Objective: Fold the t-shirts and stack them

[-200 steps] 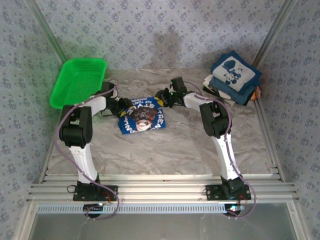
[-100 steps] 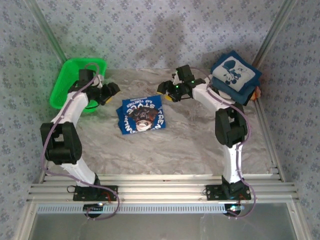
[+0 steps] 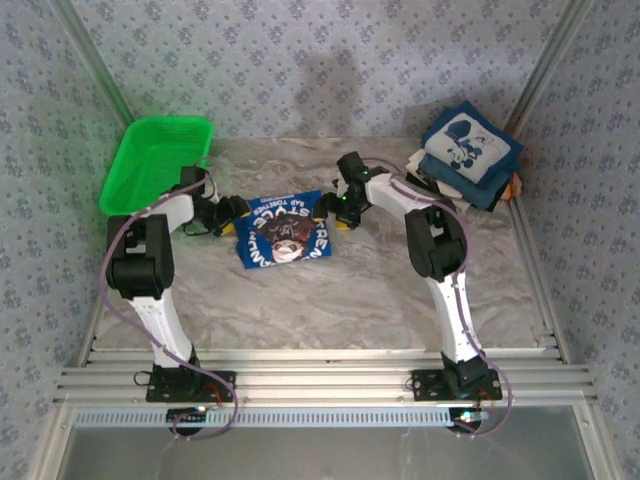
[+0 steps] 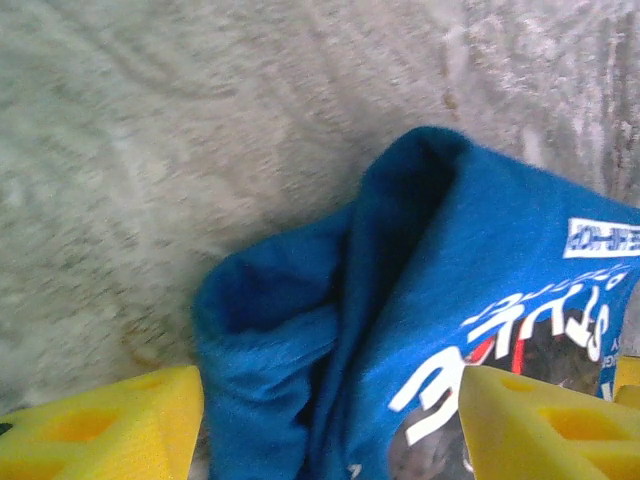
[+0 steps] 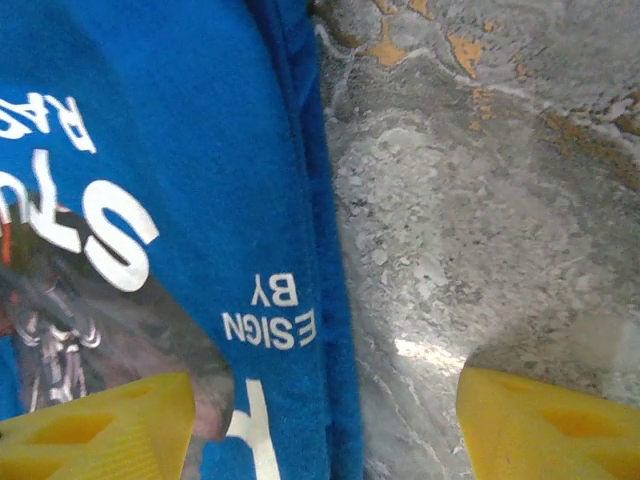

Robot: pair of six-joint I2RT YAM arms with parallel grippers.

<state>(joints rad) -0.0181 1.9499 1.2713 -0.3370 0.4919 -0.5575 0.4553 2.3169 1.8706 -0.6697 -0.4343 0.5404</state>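
Between left pincer and right pincer | folded blue t-shirt is flanked, both pincers set apart (nothing clamped) | edges straddled, presumably for lifting.

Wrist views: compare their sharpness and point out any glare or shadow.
Left wrist view: the grey marbled table is smeared with blur, and dark shadow sits in the fold of the royal-blue printed cloth t-shirt. Right wrist view: sharper, the shirt's small white lettering reads cleanly, with a pale glare patch on the table.
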